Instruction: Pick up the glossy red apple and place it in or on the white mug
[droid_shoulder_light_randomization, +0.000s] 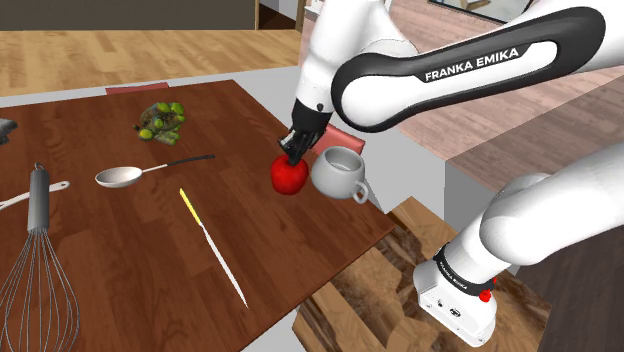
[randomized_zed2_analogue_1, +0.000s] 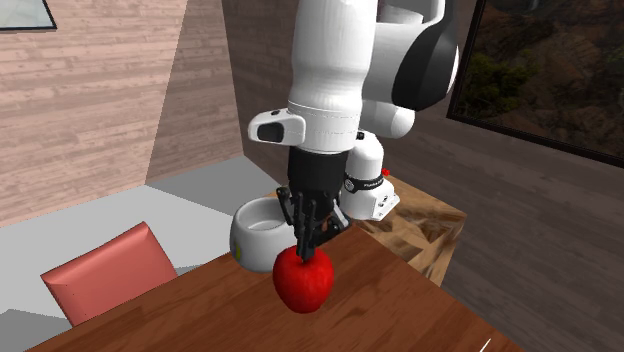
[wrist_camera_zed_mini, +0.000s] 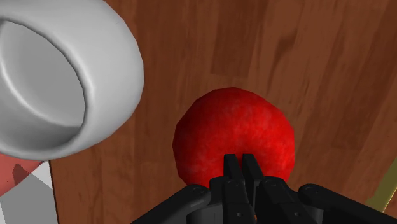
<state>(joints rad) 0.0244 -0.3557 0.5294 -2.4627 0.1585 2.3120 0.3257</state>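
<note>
We see the red apple (wrist_camera_zed_mini: 235, 130) on the brown wooden table (droid_shoulder_light_randomization: 130, 225), just beside the white mug (droid_shoulder_light_randomization: 338, 172) and on the shoulder view's left of it. That leaves only a short carry to the mug, whose open mouth faces upward.

The black gripper (randomized_zed2_analogue_1: 306, 246) comes straight down on the apple's crown. Its two fingers are drawn almost together, with a thin slit between them, and their tips sit at the top of the fruit, not around its sides. We judge this too narrow to clasp the apple's body. They may be nipping the very top, but the wrist view does not settle that. We also cannot say whether the apple rests on the wood or hangs just off it.

Farther out on the table lie a ladle (droid_shoulder_light_randomization: 122, 177), a whisk (droid_shoulder_light_randomization: 36, 262) and a knife (droid_shoulder_light_randomization: 213, 248), all well clear of the path.
</note>
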